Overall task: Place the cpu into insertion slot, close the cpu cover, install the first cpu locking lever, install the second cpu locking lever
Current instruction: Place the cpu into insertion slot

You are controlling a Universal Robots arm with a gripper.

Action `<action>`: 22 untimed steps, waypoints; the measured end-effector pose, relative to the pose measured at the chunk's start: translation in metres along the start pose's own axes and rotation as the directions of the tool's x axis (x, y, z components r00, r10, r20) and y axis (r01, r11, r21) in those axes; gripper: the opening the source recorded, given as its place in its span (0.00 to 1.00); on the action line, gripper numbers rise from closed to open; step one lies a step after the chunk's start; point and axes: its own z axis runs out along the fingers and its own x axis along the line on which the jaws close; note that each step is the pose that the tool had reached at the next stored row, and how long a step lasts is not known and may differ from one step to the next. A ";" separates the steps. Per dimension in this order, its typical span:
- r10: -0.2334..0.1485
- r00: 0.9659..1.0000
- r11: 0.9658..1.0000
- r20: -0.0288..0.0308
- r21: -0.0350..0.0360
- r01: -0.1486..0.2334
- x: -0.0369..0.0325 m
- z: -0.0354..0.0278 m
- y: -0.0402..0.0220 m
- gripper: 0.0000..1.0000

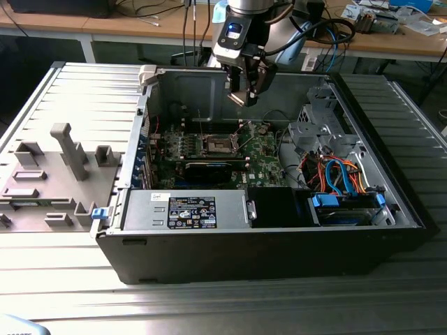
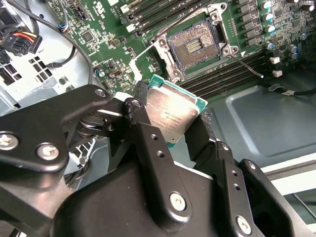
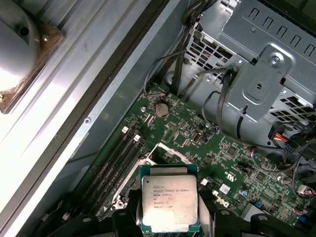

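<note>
Spotter: Near end?
Me: My hand [image 2: 172, 127] is clamped on the cpu [image 2: 174, 111] by two opposite edges, metal top toward the wrist cameras. I judge that spares the underside.
Spotter: Farther out?
Me: The insertion slot [image 2: 195, 44] lies bare on the motherboard [image 2: 98, 24], well apart from the chip. Memory slots [image 2: 163, 15] flank it and the case wall [image 1: 188, 87] stands behind — the approach from above looks open.

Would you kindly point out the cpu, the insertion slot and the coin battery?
cpu [image 3: 169, 202]: first wrist view, centre of metal top.
insertion slot [image 2: 195, 48]: second wrist view, dark centre.
coin battery [image 3: 161, 109]: first wrist view, round face.
</note>
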 end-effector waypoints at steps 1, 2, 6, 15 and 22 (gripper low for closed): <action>0.001 1.000 1.000 0.000 0.000 -0.001 0.0000 0.0000 0.0000 0.55; 0.001 1.000 1.000 0.000 0.000 -0.001 0.0000 0.0000 0.0000 0.55; 0.003 1.000 1.000 0.000 0.000 -0.003 0.0000 0.0001 0.0000 0.55; 0.011 1.000 1.000 0.001 0.000 -0.011 0.0000 0.0007 0.0000 0.55; 0.020 1.000 1.000 0.001 0.000 -0.020 0.0000 0.0014 -0.0001 0.55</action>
